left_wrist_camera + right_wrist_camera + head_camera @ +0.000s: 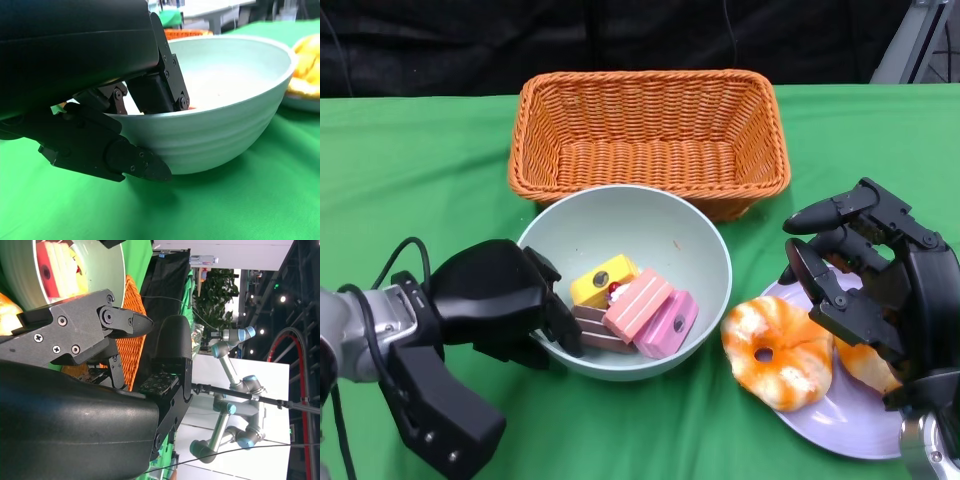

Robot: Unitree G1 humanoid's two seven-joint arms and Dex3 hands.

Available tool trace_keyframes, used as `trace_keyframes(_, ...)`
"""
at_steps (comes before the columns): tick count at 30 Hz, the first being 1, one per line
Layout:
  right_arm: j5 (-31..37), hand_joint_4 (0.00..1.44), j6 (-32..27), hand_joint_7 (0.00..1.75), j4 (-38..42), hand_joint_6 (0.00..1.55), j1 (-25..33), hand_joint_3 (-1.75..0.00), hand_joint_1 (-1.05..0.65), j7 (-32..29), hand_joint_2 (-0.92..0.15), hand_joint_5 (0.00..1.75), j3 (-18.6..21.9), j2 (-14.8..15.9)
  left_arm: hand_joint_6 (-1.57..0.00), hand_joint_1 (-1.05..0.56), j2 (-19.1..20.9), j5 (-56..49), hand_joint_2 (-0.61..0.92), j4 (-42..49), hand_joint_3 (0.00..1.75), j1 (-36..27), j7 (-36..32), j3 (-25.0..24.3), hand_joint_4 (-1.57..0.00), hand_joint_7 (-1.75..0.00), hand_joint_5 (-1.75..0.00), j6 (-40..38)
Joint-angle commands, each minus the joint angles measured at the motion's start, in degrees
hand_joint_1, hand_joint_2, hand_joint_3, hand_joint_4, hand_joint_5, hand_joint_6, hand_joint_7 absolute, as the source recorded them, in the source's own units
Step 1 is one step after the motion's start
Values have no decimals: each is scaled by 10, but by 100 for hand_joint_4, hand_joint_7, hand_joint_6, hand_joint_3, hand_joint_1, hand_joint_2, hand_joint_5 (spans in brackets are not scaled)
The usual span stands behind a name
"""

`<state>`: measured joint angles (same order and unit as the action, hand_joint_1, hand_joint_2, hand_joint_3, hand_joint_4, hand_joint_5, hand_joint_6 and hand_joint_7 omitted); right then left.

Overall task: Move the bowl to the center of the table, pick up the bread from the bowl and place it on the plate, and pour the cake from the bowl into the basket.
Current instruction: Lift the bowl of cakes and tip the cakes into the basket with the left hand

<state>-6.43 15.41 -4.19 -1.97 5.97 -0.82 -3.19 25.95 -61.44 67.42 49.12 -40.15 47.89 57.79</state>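
Gripping the bowl (650, 255) by its near-left rim, left hand (505, 300) with fingers inside and thumb beneath. Sitting mid-table, just in front of the basket (650, 135), cake pieces (635, 305) inside. Hovering over the plate (860, 420), right hand (865, 275), fingers mostly closed, holding nothing. Resting on the plate, bread (778, 350).

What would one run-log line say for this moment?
left hand: grips bowl rim | right hand: mostly closed above plate | bread: on plate | cake: in bowl
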Motion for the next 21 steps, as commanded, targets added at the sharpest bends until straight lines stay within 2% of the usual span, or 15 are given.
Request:
trace_keyframes(1, -4, 62, 9, 121, 5, 61, 6, -52, -11, -1, -81, 160, 4, -1, -123, -27, 1, -4, 86, 11, 0, -4, -35, 3, -79, -1, -139, -2)
trace_keyframes(7, -2, 62, 15, 119, 11, 62, 4, -50, -12, -3, -82, 158, 5, -2, -128, -25, 0, 9, 88, 21, 1, -10, -59, -7, -76, -3, -156, 8)
trace_keyframes(10, -2, 63, 17, 119, 13, 62, 3, -49, -12, -3, -82, 158, 5, -2, -128, -25, 6, 12, 89, 20, 1, -11, -69, -11, -77, -3, -153, 13)
trace_keyframes(12, -3, 63, 17, 118, 15, 62, 2, -48, -12, -2, -82, 158, 5, -1, -130, -22, 14, 17, 91, 16, 6, -12, -73, -17, -76, -5, -157, 22)
trace_keyframes(14, -4, 63, 16, 118, 16, 62, 1, -46, -13, -1, -82, 158, 6, -1, -130, -20, 22, 25, 92, 12, 16, -14, -68, -23, -76, -8, -154, 37)
trace_keyframes(18, -8, 63, 13, 119, 19, 62, -2, -44, -12, 2, -84, 159, 6, 0, -128, -22, 39, 34, 92, -4, 13, -22, -74, -38, -78, -15, -151, 83)
trace_keyframes(19, -7, 63, 13, 119, 21, 61, -3, -44, -12, 2, -84, 159, 6, 0, -119, -26, 43, 33, 92, -10, 19, -24, -80, -40, -75, -34, -160, 92)
trace_keyframes(20, -7, 63, 13, 120, 22, 61, -4, -44, -11, 3, -85, 159, 6, 0, -94, -28, 48, 36, 92, -15, 26, -27, -80, -44, -72, -84, -166, 102)
trace_keyframes(21, -8, 63, 13, 120, 22, 61, -5, -43, -10, 3, -85, 160, 7, 0, -82, -29, 51, 38, 92, -19, 31, -29, -78, -47, -70, -106, -168, 108)
